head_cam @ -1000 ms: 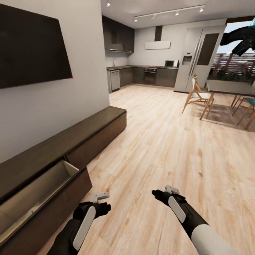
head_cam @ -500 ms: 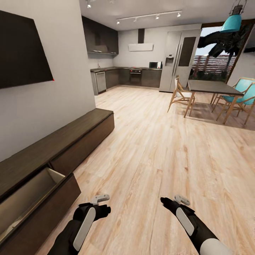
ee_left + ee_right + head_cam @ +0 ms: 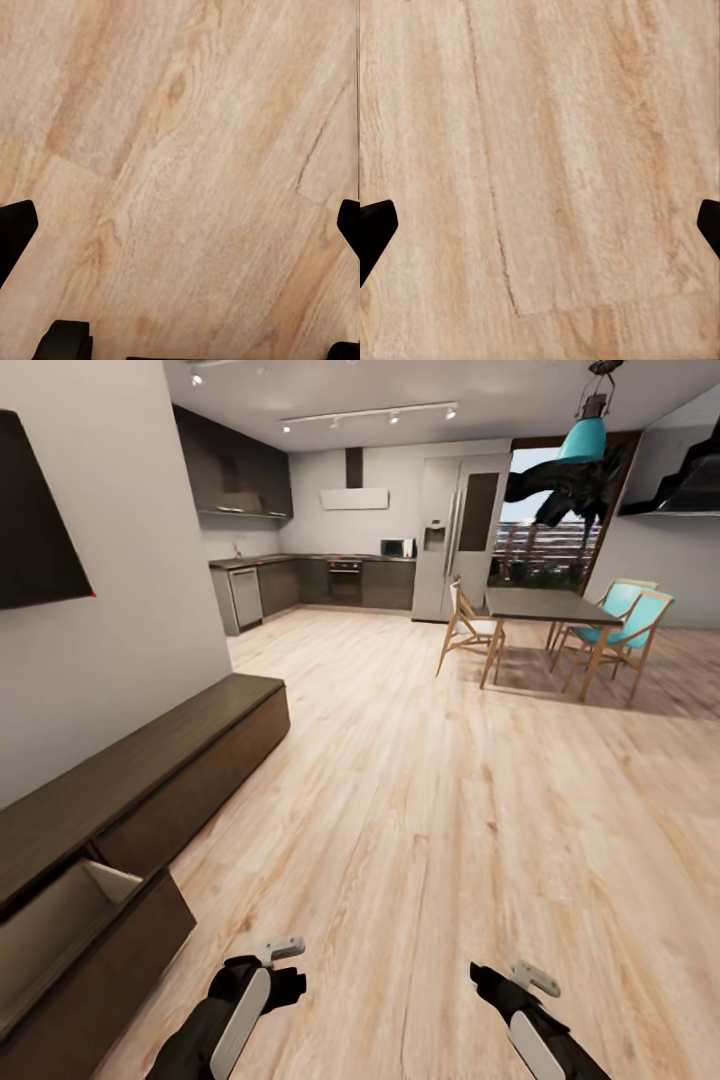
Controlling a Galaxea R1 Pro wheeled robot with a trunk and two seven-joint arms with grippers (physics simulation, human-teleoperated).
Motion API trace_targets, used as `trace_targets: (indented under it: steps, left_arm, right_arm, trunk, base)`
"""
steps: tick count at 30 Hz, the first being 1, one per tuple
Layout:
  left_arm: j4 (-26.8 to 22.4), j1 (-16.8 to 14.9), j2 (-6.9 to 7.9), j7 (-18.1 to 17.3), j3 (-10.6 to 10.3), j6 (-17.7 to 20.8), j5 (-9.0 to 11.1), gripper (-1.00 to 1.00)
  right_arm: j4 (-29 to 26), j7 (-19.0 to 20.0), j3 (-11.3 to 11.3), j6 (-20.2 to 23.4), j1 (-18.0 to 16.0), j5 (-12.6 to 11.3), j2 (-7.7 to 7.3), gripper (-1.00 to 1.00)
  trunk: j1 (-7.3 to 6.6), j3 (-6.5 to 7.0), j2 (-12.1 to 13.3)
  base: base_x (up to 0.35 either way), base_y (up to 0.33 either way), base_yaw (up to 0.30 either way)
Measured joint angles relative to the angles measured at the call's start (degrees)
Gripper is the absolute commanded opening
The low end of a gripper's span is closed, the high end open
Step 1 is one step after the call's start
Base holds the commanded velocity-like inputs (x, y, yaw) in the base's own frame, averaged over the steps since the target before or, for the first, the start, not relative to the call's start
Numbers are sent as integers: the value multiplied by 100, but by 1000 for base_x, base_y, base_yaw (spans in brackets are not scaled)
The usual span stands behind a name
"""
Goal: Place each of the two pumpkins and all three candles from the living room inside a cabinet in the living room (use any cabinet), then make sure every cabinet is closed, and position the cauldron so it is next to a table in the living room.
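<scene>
Your view has swung right, sliding the cabinet [image 3: 130, 780] toward the left edge; its drawer [image 3: 95, 945], apparently empty, gapes beside your left gripper [image 3: 180, 225]. Both grippers, right gripper [image 3: 540, 225] included, hang spread and empty over floor [image 3: 450, 810]. Keep turning steadily, arms tucked.

Bright even indoor light, ceiling spotlights [image 3: 340, 420] lit, daylit window [image 3: 545, 525], soft shadows, wide-angle stretching at edges
</scene>
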Motion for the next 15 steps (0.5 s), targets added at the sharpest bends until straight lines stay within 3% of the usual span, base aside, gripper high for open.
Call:
trace_targets:
  steps: [10,15]
  left_arm:
    - [8,1,-31,6,-30,-57,-14,100]
    - [10,2,-9,4,-36,-60,-15,100]
  right_arm:
    - [44,6,24,-6,33,53,16,100]
    - [73,12,1,-13,46,45,-6,100]
  trunk:
    - [0,-2,0]
    - [-109,76,199]
  base:
    - [0,0,-277]
    - [0,0,-224]
